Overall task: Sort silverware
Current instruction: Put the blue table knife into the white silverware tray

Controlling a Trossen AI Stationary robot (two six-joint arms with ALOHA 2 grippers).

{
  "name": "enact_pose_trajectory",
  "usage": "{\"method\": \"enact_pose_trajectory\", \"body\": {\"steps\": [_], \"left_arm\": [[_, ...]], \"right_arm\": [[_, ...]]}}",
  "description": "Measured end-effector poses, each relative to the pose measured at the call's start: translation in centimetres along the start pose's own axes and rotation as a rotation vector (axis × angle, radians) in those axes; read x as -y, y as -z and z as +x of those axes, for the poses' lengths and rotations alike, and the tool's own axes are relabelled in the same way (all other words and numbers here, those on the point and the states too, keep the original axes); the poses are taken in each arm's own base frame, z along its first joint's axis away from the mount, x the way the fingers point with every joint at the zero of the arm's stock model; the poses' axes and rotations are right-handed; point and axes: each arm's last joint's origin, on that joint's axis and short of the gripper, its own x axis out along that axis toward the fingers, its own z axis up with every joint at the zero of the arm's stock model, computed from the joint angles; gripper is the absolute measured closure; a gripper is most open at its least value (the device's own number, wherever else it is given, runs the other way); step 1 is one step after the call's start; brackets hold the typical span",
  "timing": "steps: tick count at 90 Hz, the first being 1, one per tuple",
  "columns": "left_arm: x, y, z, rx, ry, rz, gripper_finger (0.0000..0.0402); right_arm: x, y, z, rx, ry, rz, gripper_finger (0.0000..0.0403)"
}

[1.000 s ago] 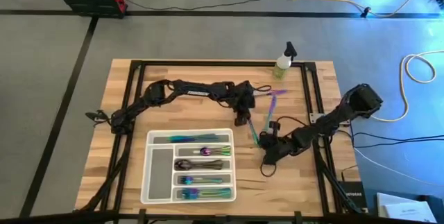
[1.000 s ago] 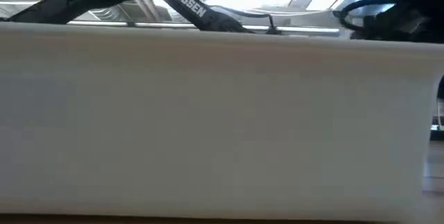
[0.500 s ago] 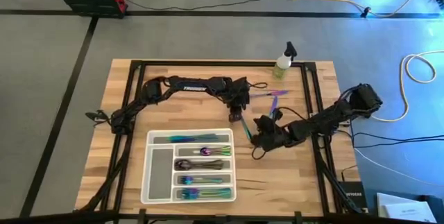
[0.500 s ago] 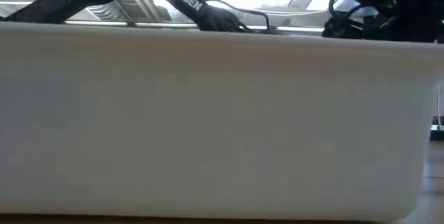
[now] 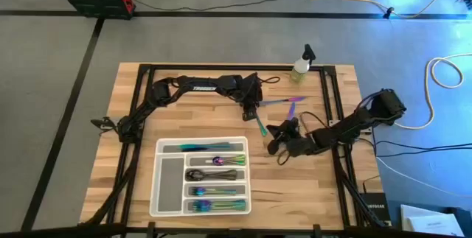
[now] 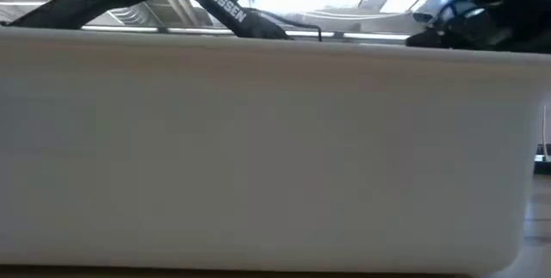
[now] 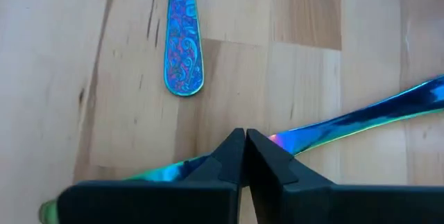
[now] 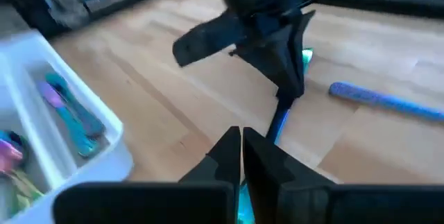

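From overhead, the white compartment tray [image 5: 167, 186] sits on the near-left part of the wooden table [image 5: 133, 91]. Its long left bin looks bare. The five slots beside it hold sorted silverware [image 5: 215, 177]: teal-green pieces in the top slot, dark ones below that, and iridescent purple-teal ones in the two lowest. Three loose pieces lie on bare wood past the tray's far-right corner: a purple handle [image 5: 294, 99], a bluish piece [image 5: 271, 102] beside it, and a teal utensil [image 5: 261, 127] lying diagonally. The left gripper [image 5: 251, 111] is down at the upper end of that teal utensil, and the right gripper [image 5: 274, 135] sits near its lower end, so the two tools crowd the same small patch. A small spray bottle [image 5: 301, 65] stands at the far edge, clear of both.

From table height, the tray's white wall [image 6: 258, 149] blocks nearly everything. Only dark arm links show above its rim.

The left wrist camera shows its fingers [image 7: 229, 156] pressed together on the iridescent utensil [image 7: 361, 116], which runs crosswise under the tips. A patterned blue handle [image 7: 183, 50] lies apart on the wood.

The right wrist camera shows its own fingers [image 8: 225, 151] closed tip to tip with nothing clearly between them. The left gripper [image 8: 288, 78] is just ahead, a blue handle [image 8: 385, 102] lies beyond, and the tray corner [image 8: 104, 144] holds teal and purple pieces [image 8: 66, 106].
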Motion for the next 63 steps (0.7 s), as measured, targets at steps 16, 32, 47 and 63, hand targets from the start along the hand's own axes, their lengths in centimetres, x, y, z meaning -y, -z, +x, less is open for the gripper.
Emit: {"method": "enact_pose_trajectory", "body": {"steps": [16, 32, 47, 63], "left_arm": [[0.2, 1.2, -0.5, 0.106, 0.007, -0.032, 0.0402], [0.5, 2.5, -2.4, 0.174, -0.002, -0.082, 0.0402], [0.5, 4.0, -2.9, 0.145, -0.023, -0.166, 0.0402], [0.2, 3.7, -3.1, 0.178, -0.029, -0.176, 0.0402]], "right_arm": [[2.3, 0.5, -1.2, 0.094, -0.134, 0.16, 0.0403], [2.1, 0.4, -1.0, 0.038, -0.221, 0.107, 0.0403], [1.4, -0.1, 0.7, -0.078, -0.161, 0.023, 0.0403], [0.5, -2.1, 3.1, -0.224, 0.029, -0.113, 0.0403]]}}
